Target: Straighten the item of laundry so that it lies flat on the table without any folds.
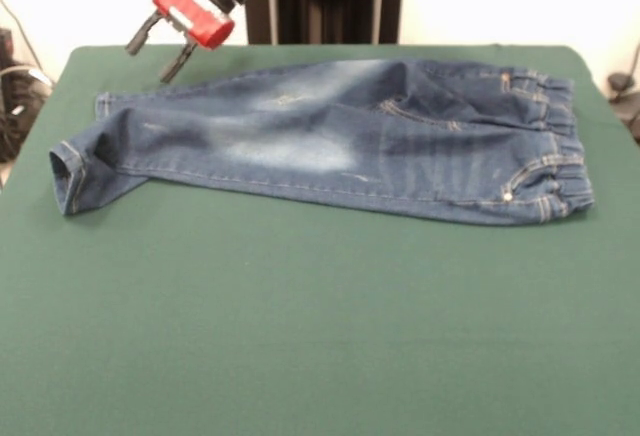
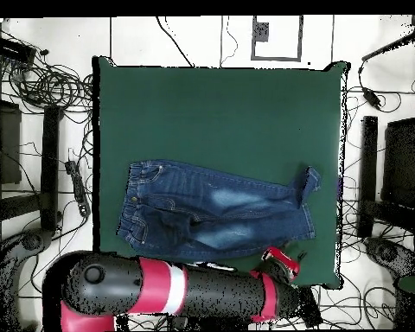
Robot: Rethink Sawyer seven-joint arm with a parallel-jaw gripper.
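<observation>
The jeans (image 1: 330, 141) lie mostly spread across the far half of the table (image 1: 320, 336), but 1 leg cuff (image 1: 68, 171) is curled over and needs flattening, while the gripper (image 1: 160, 48), fingers apart and empty, hovers just beyond it.

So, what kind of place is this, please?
Probably a robotics lab: a red and black robot arm at a dark green felt-topped table, with loose black cables on the pale floor around it.
</observation>
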